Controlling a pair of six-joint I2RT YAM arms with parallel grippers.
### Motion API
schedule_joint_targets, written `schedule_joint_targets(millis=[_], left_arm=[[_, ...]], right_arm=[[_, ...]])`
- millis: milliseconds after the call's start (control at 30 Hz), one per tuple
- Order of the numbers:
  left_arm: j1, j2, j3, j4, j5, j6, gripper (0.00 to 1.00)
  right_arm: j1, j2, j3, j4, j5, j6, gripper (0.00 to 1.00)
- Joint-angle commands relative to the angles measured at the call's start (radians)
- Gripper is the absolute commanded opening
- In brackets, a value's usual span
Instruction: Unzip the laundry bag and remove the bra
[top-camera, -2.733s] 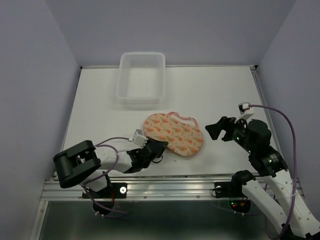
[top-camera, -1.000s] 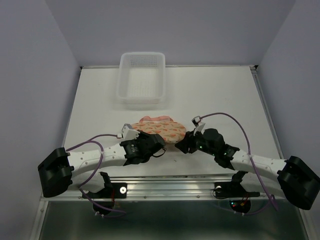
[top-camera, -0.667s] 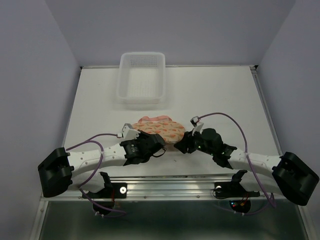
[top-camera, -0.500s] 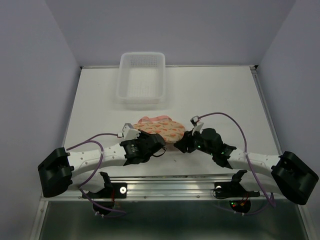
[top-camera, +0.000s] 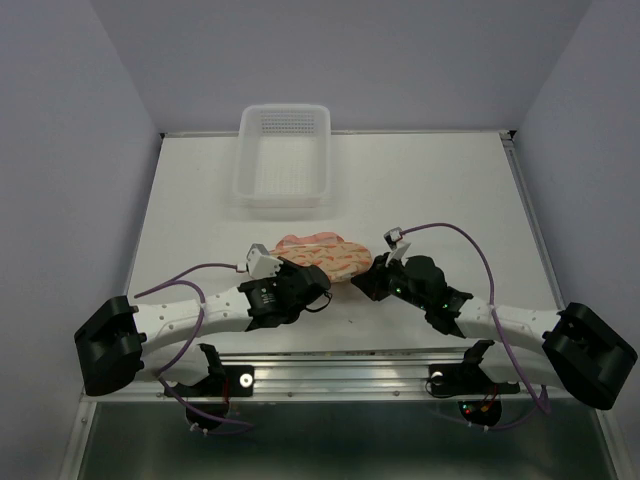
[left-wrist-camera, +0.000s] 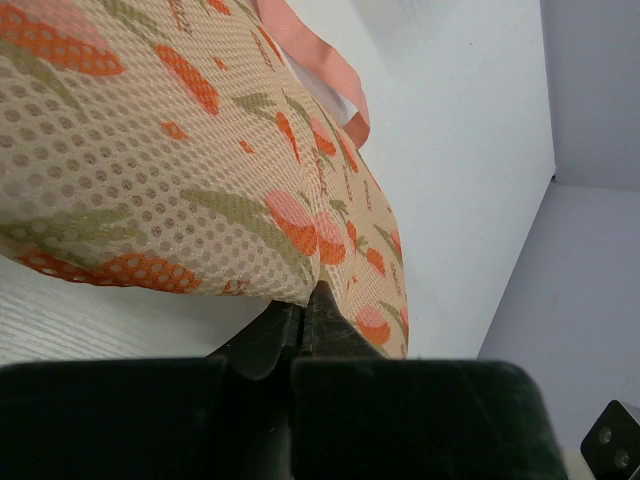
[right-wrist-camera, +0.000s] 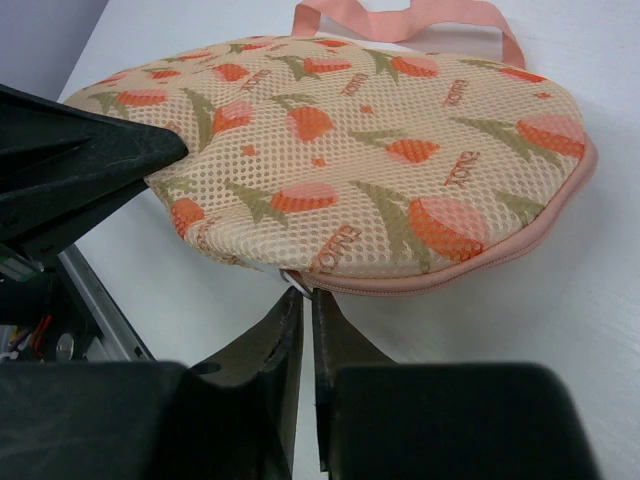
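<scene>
The laundry bag (top-camera: 325, 252) is held tilted above the white table (top-camera: 430, 190) by its near rim and serves as the reference point for all positions below. A white perforated basket (top-camera: 246, 150) stands beyond the bag's far edge, well apart from it. A pink strap loop (right-wrist-camera: 400, 12) projects from that same far edge.

Left arm: the left gripper (top-camera: 319, 284) sits at the near-left edge of the bag. In the left wrist view, the left gripper (left-wrist-camera: 304, 298) has its fingers pressed together, clenched on the bag's rim. The mesh fabric (left-wrist-camera: 200, 170) rises from the fingertips, and the rim stands well off the table at this point.

Right arm: the right gripper (top-camera: 363, 284) sits at the near-right edge of the bag, just beside the left gripper. In the right wrist view, the right gripper (right-wrist-camera: 303, 296) has its jaws drawn to a narrow slit. They grasp the small metal zipper pull (right-wrist-camera: 295, 282) at the bag's near rim.

The pink zipper trim (right-wrist-camera: 480, 265) runs from the pull round the bag's right side, and reads as closed along the visible stretch.
</scene>
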Motion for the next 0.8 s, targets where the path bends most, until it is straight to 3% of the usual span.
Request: schedule_joint_targets(millis=[0,67,233,567,767], left_arm=[[-0.004,-0.049,-0.003,0.030,-0.016,0.015,0.00],[-0.004,-0.056,-0.006,0.018,-0.022,0.015,0.00],[-0.001,-0.068,-0.035,-0.012,-0.028,-0.002,0.00],[0.033,-0.216,-0.219,-0.035,0.001,0.001,0.00],[0.086,-0.344,-0.356,0.037,0.035,0.109,0.00]], right_arm=[[0.007,-0.033,0.032,0.048,0.052,-0.025,0.07],[0.007,-0.045,0.025,0.031,0.071,-0.036,0.01],[0.007,-0.122,-0.001,-0.035,0.094,-0.053,0.01],[0.007,-0.251,-0.057,-0.227,0.310,-0.025,0.01],[0.007,-0.274,-0.038,-0.271,0.225,-0.057,0.01]])
